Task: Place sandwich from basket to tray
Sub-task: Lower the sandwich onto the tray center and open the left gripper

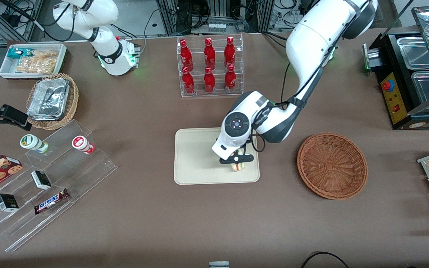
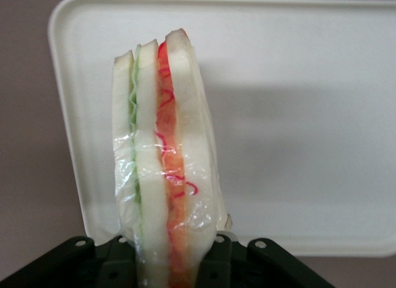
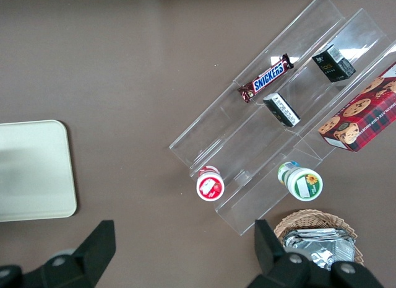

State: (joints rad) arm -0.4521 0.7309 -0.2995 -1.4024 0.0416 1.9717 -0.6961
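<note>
My left gripper (image 1: pixel 238 160) hangs over the cream tray (image 1: pixel 194 163), near the tray's edge that faces the basket, and is shut on the sandwich (image 1: pixel 238 166). In the left wrist view the plastic-wrapped sandwich (image 2: pixel 164 158) stands on edge between the black fingers (image 2: pixel 226 263), white bread with green and red layers, above the tray (image 2: pixel 297 102). Whether the sandwich touches the tray I cannot tell. The reddish-brown wicker basket (image 1: pixel 332 165) lies beside the tray toward the working arm's end, with nothing in it.
A clear rack of red bottles (image 1: pixel 209 66) stands farther from the front camera than the tray. Clear stepped shelves (image 1: pixel 50 175) with snacks, a lighter wicker basket of foil trays (image 1: pixel 52 100) and a white snack bin (image 1: pixel 32 59) lie toward the parked arm's end. A black appliance (image 1: pixel 408 78) stands at the working arm's end.
</note>
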